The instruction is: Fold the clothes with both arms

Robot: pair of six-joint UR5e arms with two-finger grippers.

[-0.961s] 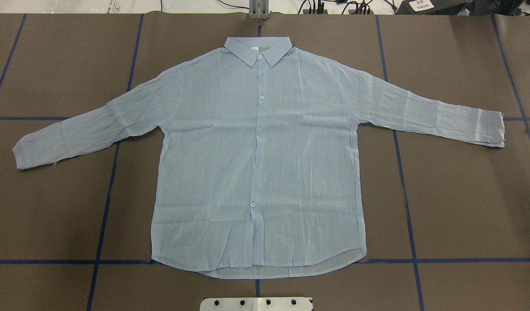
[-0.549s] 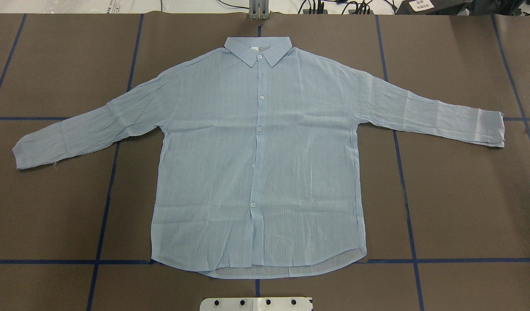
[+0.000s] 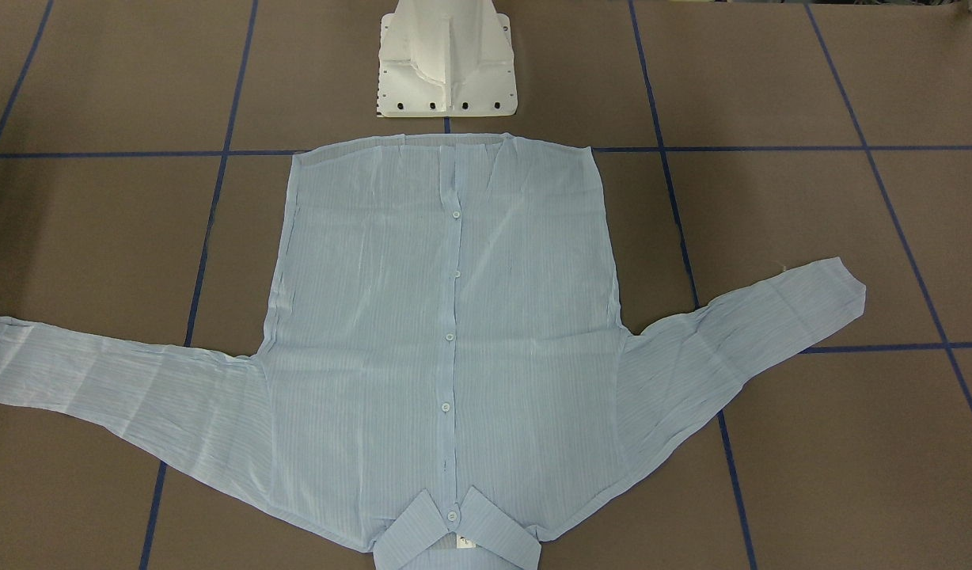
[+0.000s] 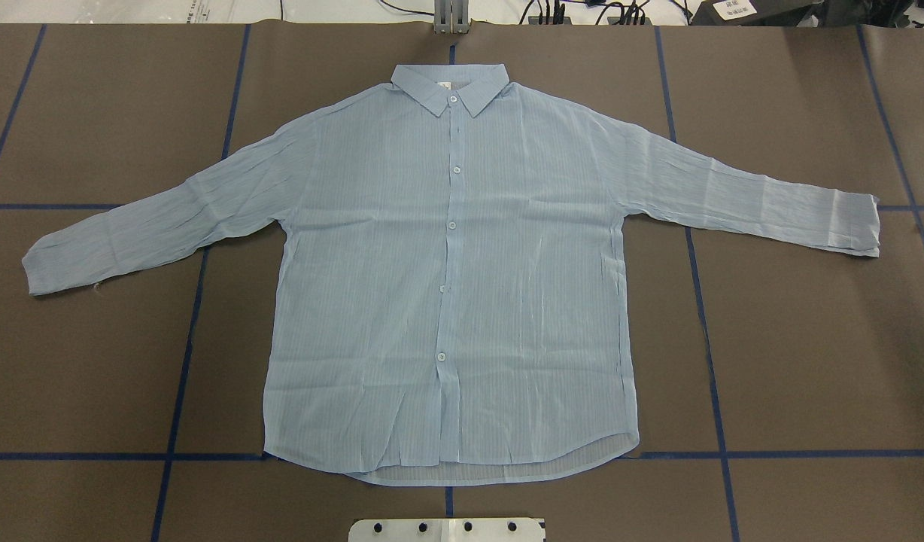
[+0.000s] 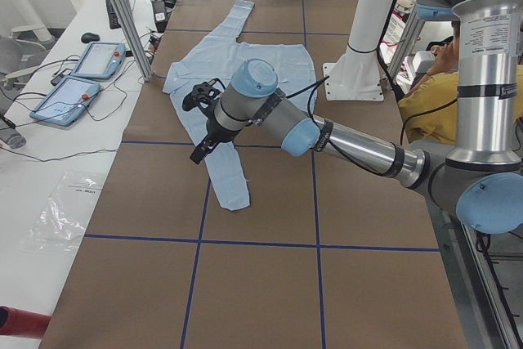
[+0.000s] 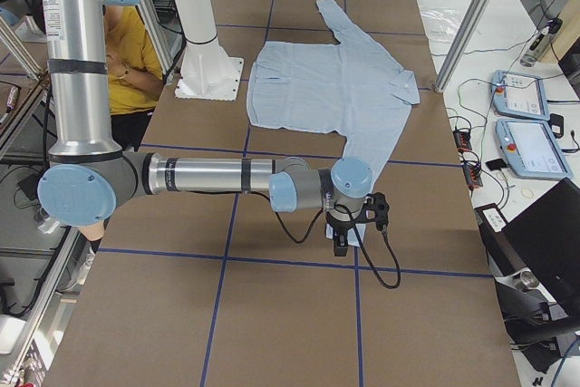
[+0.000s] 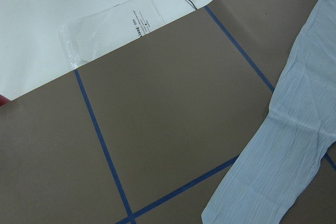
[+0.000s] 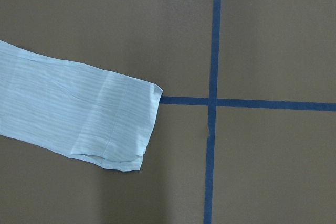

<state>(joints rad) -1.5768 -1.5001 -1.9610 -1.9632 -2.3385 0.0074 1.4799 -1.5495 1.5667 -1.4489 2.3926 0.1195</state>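
Still flat and unmoved since a second ago, the thin light blue striped button-front shirt (image 4: 451,286) lies buttons up at the middle of the brown paper-covered table (image 4: 808,361). Its hem is near my white pedestal base (image 3: 446,63), its collar is at the far side, and both sleeves spread wide across the blue tape lines (image 4: 706,339).

A clear plastic bag (image 7: 110,24) lies on the white bench beyond the table edge, and a person in a yellow top (image 6: 127,61) sits behind the pedestal.

My left arm (image 5: 343,140) reaches out high, with its left claw (image 5: 198,153) hanging over the sleeve on that side. My right arm (image 6: 208,176) stretches level, and its right claw (image 6: 343,242) points down near the other sleeve's cuff (image 8: 123,124). I cannot tell whether either claw is parted or closed.
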